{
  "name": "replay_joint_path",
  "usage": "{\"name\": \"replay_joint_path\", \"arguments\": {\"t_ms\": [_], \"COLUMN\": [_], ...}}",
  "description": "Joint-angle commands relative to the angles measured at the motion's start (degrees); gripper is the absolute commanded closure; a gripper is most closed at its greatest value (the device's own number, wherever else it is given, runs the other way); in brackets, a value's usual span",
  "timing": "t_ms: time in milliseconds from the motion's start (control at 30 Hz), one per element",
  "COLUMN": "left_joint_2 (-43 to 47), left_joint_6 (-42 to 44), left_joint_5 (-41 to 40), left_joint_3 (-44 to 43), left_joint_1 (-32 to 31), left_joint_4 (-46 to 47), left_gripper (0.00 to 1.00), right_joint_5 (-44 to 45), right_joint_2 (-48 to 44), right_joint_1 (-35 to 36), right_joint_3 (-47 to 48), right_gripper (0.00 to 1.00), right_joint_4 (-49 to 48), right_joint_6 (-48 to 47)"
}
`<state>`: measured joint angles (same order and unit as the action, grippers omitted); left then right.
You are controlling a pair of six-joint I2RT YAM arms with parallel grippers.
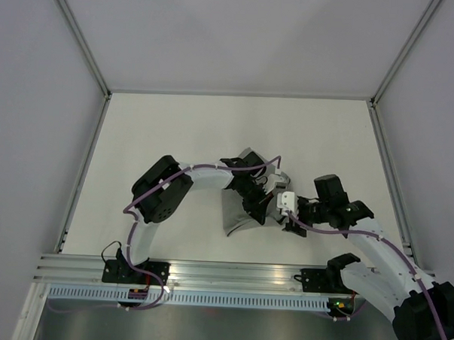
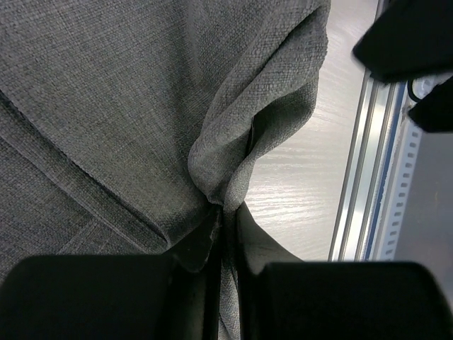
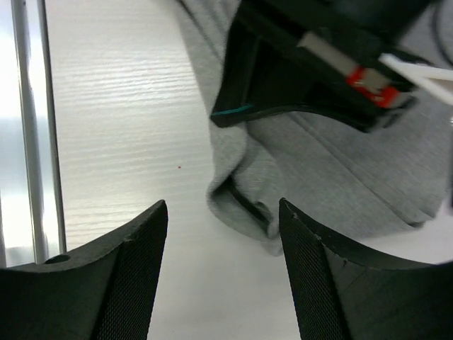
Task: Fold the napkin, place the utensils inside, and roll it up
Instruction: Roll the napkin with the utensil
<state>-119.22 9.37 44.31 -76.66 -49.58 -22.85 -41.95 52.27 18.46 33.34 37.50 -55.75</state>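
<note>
The plain mid-grey matte fabric napkin [image 1: 236, 218] sits bunched on the white wood-grain table [image 1: 176, 138], a little beyond the silver aluminium rail [image 1: 230, 269] and about midway along it; it does not lie flat, and part of it is drawn up into a peaked fold. The peak is there because the left gripper [image 2: 225, 230] has its 2 black fingers closed tight on a pinch of cloth, with fabric draping away on both sides. The hold looks meant to lift 1 edge and carry it over for the fold. The right gripper [image 3: 223, 265] hovers low beside the napkin, towards the rail's right end, with its 2 fingers spread wide and holding nothing; the napkin's rumpled hem lies just ahead of the gap, so it seems placed to take or pin that hem. No utensils show in any view; judging by the crumpled cloth, the folding step is not yet finished.
</note>
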Motion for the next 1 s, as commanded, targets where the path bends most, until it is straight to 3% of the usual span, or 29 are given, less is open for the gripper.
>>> {"name": "replay_joint_path", "arguments": {"t_ms": [0, 300, 433, 667, 967], "left_joint_2": [-3.6, -5.7, -6.2, -6.3, -6.2], "left_joint_6": [-1.2, -1.1, -1.0, -0.7, -0.4], "left_joint_5": [-0.7, 0.4, 0.8, 1.0, 2.3], "left_joint_3": [-1.3, -3.6, -4.5, -4.5, -4.9], "left_joint_1": [0.2, 0.3, 0.4, 0.5, 0.7], "left_joint_4": [-4.9, -6.6, -7.3, -7.8, -8.2], "left_gripper": [0.98, 0.98, 0.98, 0.98, 0.98], "right_joint_5": [5.7, 19.2, 24.8, 30.2, 34.0], "right_joint_2": [-0.9, 0.8, 6.2, 13.5, 14.2], "right_joint_1": [5.2, 19.1, 24.9, 27.9, 28.1], "right_joint_3": [-2.8, -8.0, -9.1, -10.4, -12.2], "right_gripper": [0.30, 0.28, 0.29, 0.33, 0.38], "right_joint_4": [-5.2, -18.7, -23.4, -31.1, -34.2], "right_joint_6": [-0.7, 3.6, 4.9, 5.4, 5.7]}}
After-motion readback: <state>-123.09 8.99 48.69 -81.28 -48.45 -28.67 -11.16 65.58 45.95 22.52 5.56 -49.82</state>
